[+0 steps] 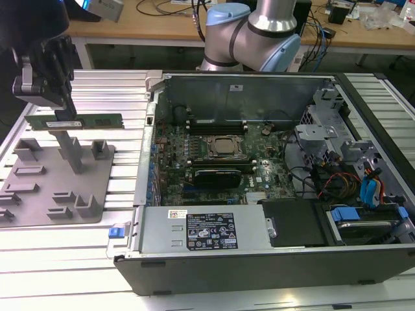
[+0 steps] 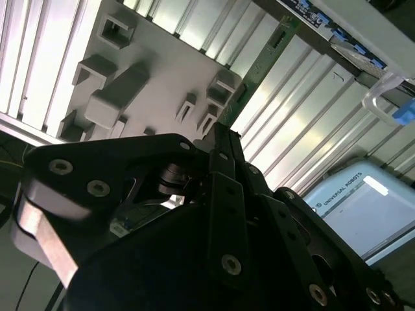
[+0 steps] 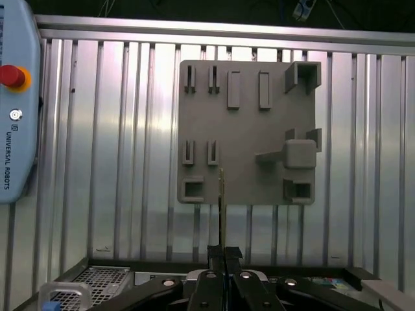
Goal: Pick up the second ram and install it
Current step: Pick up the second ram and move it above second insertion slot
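robot arm lifts memory stick: our gripper (image 1: 67, 115) is clamped on the second ram (image 1: 97, 120), taken near the middle of its length and held level above the grey holder tray (image 1: 39, 194) at the exterior view's left, well apart from the open computer case (image 1: 194, 259). we judge the stick light, stiff and thin but fragile, best pinched on its flat faces, clear of the contact edge. the exterior view gives us its full green length; the first wrist view shows it edge-on, a thin line rising from the closed fingers (image 3: 214, 256); the second wrist view catches one green face slanting past the tray.
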Controlling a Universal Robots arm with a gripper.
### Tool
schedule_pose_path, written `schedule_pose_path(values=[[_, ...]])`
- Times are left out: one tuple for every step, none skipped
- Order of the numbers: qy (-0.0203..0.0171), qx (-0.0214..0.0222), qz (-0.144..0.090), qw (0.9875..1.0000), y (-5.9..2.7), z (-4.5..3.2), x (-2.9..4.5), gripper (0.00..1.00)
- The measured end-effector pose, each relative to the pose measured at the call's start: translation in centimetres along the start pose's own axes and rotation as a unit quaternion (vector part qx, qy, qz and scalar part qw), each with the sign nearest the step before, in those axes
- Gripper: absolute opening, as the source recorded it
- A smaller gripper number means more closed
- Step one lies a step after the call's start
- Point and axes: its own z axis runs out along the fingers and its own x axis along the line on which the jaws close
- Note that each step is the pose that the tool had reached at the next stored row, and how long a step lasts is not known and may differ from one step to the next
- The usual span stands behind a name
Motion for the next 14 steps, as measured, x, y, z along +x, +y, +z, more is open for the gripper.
schedule_pose_path(values=[[0.0, 0.0, 0.0, 1.0, -0.09, -0.01, 0.0, 0.09], [0.0, 0.0, 0.0, 1.0, -0.55, -0.03, 0.02, 0.09], [0.0, -0.0001, 0.0, 1.0, -1.06, -0.06, 0.04, 0.09], [0.0, -0.0001, 0.0, 1.0, -1.87, -0.1, 0.08, 0.09], [0.0, -0.0001, 0.0, 1.0, -2.17, -0.12, 0.09, 0.09], [0.0, 0.0, 0.0, 1.0, -2.38, -0.12, 0.1, 0.09], [0.0, -0.0001, 0.0, 1.0, -2.74, -0.14, 0.11, 0.09], [0.0, 0.0, 0.0, 1.0, -3.1, -0.16, 0.12, 0.09], [0.0, -0.0001, 0.0, 1.0, -3.51, -0.18, 0.14, 0.09], [0.0, 0.0, 0.0, 1.0, -3.71, -0.2, 0.15, 0.09], [0.0, -0.0001, 0.0, 1.0, -4.2, -0.22, 0.17, 0.09], [0.0, -0.0001, 0.0, 1.0, -4.38, -0.23, 0.18, 0.09], [0.0, -0.0001, 0.0, 1.0, -4.55, -0.24, 0.18, 0.09], [0.0, -0.0001, 0.0, 1.0, -4.86, -0.26, 0.19, 0.09]])
